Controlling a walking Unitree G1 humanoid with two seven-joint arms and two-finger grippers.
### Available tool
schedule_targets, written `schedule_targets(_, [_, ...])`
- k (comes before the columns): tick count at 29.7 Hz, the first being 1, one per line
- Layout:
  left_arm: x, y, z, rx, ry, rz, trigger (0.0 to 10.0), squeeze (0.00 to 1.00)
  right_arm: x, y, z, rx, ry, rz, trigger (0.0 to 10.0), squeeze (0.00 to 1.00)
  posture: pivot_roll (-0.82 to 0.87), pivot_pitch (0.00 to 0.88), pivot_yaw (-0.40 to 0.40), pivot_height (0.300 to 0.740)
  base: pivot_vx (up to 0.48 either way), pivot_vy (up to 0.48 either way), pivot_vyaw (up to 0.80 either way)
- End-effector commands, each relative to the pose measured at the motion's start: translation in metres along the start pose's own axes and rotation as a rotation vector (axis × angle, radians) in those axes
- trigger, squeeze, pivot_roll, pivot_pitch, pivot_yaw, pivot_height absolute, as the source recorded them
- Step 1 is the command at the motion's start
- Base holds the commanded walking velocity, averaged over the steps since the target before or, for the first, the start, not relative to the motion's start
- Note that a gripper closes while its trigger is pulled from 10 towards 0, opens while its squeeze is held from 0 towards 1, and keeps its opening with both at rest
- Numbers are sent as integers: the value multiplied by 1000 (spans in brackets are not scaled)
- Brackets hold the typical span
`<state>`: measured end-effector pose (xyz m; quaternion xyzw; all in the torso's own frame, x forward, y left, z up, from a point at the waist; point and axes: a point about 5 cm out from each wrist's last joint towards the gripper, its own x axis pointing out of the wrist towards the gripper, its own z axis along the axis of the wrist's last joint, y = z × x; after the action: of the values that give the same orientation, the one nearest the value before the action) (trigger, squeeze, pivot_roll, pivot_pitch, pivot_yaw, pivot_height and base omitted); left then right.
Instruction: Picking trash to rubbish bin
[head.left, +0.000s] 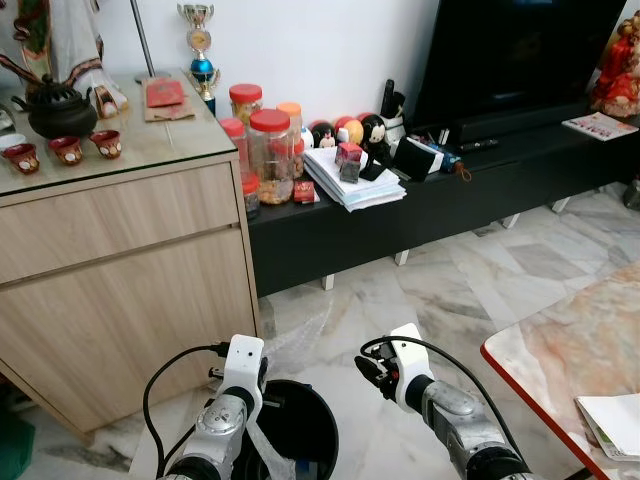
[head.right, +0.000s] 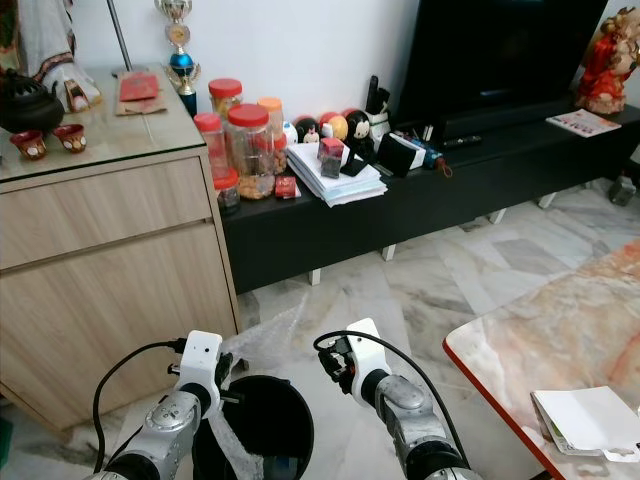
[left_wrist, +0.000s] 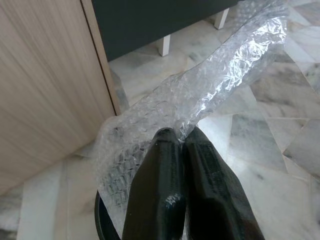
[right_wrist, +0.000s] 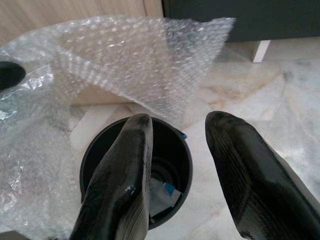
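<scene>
A clear, limp bubble-wrap sheet (left_wrist: 210, 90), judged light and crushable, is pinched at its edge by the left gripper (left_wrist: 180, 142) above the round black rubbish bin (right_wrist: 100, 150); right gripper (right_wrist: 175, 145) jaws are held wide.

Clear, crinkly plastic bubble wrap (left_wrist: 210, 95), a matt black bin (right_wrist: 172, 165), glossy marble floor (head.left: 470, 290), wood-grain cabinet (head.left: 120, 300).
</scene>
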<state>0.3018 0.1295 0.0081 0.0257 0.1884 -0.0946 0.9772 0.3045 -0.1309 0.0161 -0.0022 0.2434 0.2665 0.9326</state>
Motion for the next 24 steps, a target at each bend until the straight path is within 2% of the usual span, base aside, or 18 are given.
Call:
schedule_targets(1, [1,-3,0,11,6,-20,10000,0,0,0,1,-7,1,7,10000,0,-78,102,-65,740,0,0,0])
schedule_targets(16, [-2,-15,-9,-33,35,-83,10000,0,-3,5,-1,-10,9,24,10000,0,-91,117,-76,740,0,0,0])
schedule_targets(24, [-2,-16,-10,-38,38,-88,10000,0,-4,5,-1,-10,8,22,10000,0,-91,116,-78,740,0,0,0])
